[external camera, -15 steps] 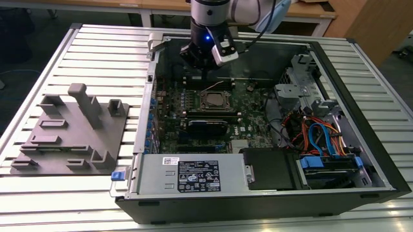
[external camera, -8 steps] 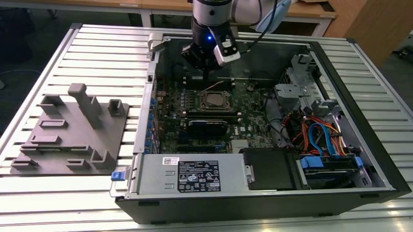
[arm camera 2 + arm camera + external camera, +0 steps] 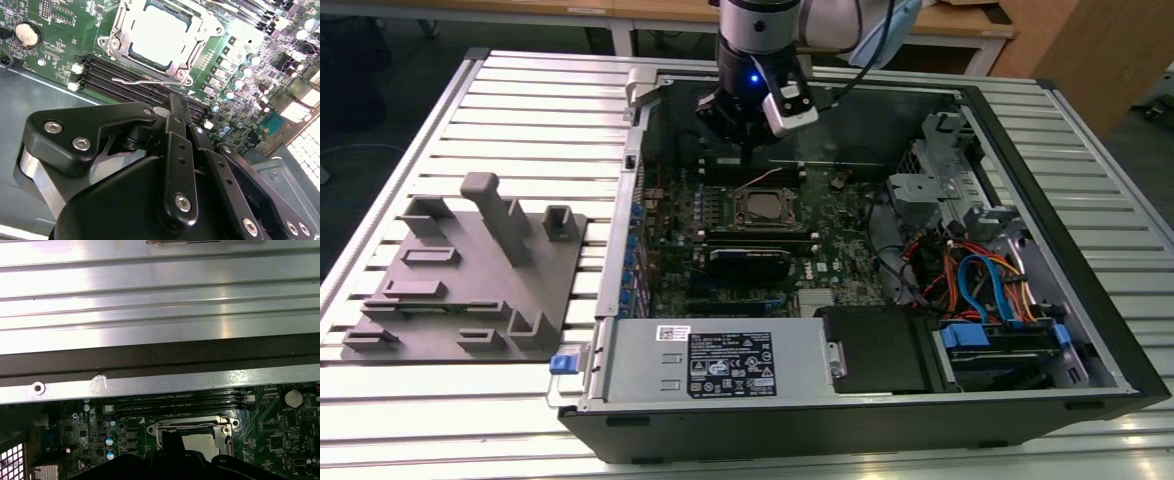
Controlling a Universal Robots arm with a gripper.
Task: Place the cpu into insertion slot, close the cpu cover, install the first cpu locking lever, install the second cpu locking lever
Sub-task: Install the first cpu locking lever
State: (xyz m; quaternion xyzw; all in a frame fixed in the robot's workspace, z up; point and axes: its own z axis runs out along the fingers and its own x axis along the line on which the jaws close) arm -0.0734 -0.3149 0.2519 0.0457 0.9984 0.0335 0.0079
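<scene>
One cpu (image 3: 159,34) lies in the insertion slot (image 3: 150,58) — just beyond the fingers (image 3: 174,107).

Your arm (image 3: 761,25) has a silvery-grey wrist section above a black collar, where a small blue light (image 3: 753,80) glows. A white, boxy camera housing (image 3: 790,108) is fixed to its side, and a black cable runs from it. In the second wrist view your pincer (image 3: 179,106) is matte black, built of rounded linkage plates fastened with silvery hex-socket screws (image 3: 81,144).

Gripper (image 3: 747,158) hangs over the board (image 3: 670,240); insertion slot (image 3: 742,210) near.
</scene>
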